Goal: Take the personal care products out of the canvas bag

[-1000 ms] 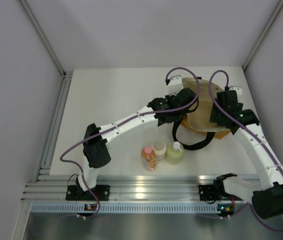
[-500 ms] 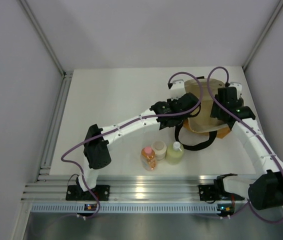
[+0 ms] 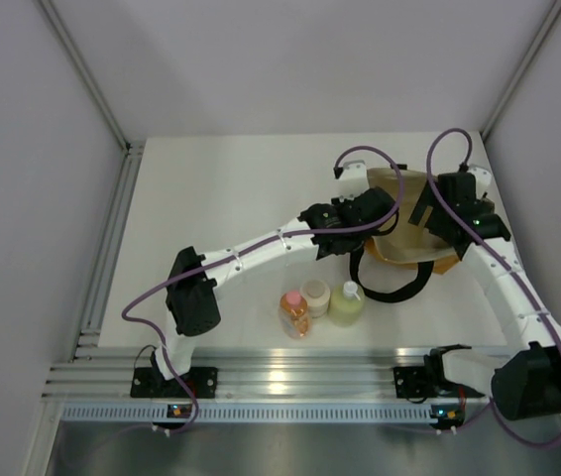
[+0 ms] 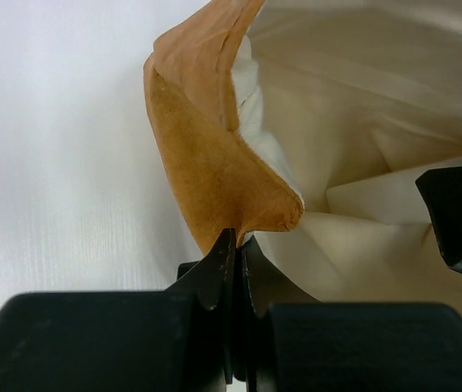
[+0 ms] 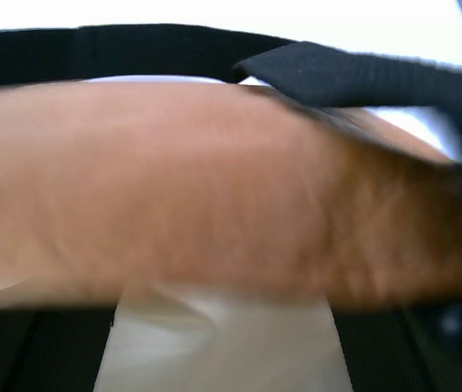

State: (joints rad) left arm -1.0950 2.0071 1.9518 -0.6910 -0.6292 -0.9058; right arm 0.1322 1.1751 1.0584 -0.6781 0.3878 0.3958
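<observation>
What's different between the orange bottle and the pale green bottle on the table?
The orange bottle has a pink cap; the pale green bottle has a white one. The orange bottle stands left of the cream jar, the pale green bottle right of it. The pale green bottle looks wider. Both stand upright outside the canvas bag.

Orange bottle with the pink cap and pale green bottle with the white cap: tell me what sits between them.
The cream round jar stands between the orange bottle and the pale green bottle, seen in the top external view.
</observation>
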